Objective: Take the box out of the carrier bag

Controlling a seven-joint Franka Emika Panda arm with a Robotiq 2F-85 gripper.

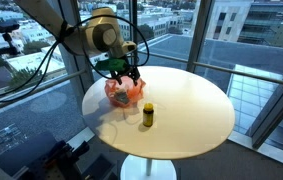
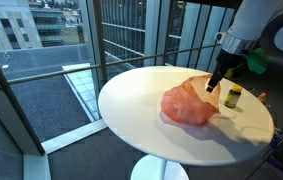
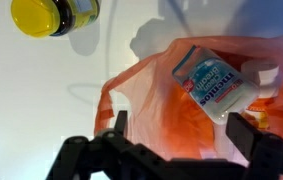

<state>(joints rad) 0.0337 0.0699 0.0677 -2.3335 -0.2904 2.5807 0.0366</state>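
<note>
An orange translucent carrier bag (image 2: pixel 188 103) lies on the round white table (image 2: pixel 141 125); it also shows in an exterior view (image 1: pixel 124 94). In the wrist view the bag's (image 3: pixel 161 110) mouth is open, and a white and blue box (image 3: pixel 213 82) lies inside it. My gripper (image 3: pixel 179 128) is open and hovers just above the bag, its fingers straddling the bag's orange film. The box is beside the right finger, not held. In both exterior views the gripper (image 1: pixel 122 74) (image 2: pixel 214 84) hangs over the bag's top.
A small jar with a yellow lid (image 1: pixel 148 113) (image 2: pixel 233 96) (image 3: pixel 51 15) stands on the table next to the bag. Glass walls and railings surround the table. A green object (image 2: pixel 255 62) is attached to the arm's wrist.
</note>
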